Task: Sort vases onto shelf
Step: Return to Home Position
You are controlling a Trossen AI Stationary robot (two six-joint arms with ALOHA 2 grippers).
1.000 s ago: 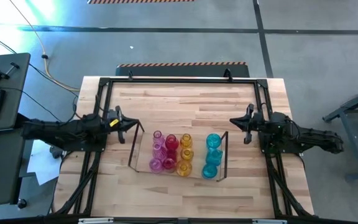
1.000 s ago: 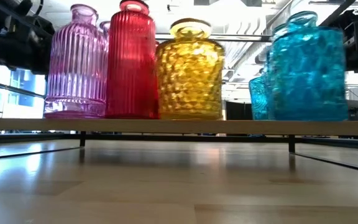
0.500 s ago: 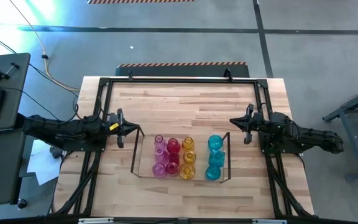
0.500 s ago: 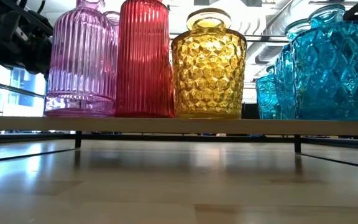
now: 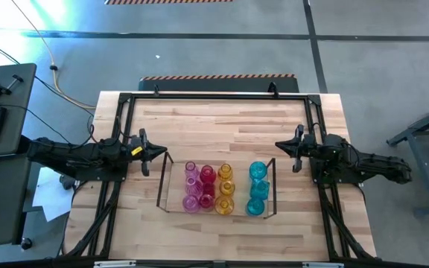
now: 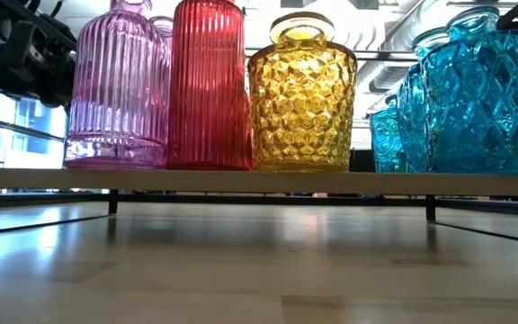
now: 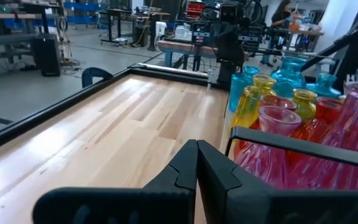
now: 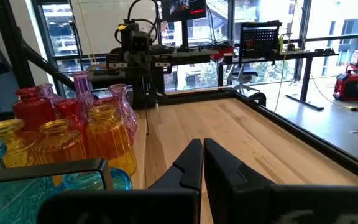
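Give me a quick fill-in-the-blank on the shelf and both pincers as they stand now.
1. The shelf holds vases grouped in ___ colours.
2. Of those groups, the right pincer is nearest the ___ one.
3. Between the pink vases and the yellow vases stand the ___ ones.
4. The left pincer is shut and holds ___.

Missing words: four; cyan; red; nothing.

A robotics lab: around the wooden table (image 5: 222, 126) lie taped concrete floor (image 5: 199, 56), a keyboard desk (image 5: 13, 89), equipment-laden workbenches (image 8: 272, 56) and large windows (image 8: 328, 25).
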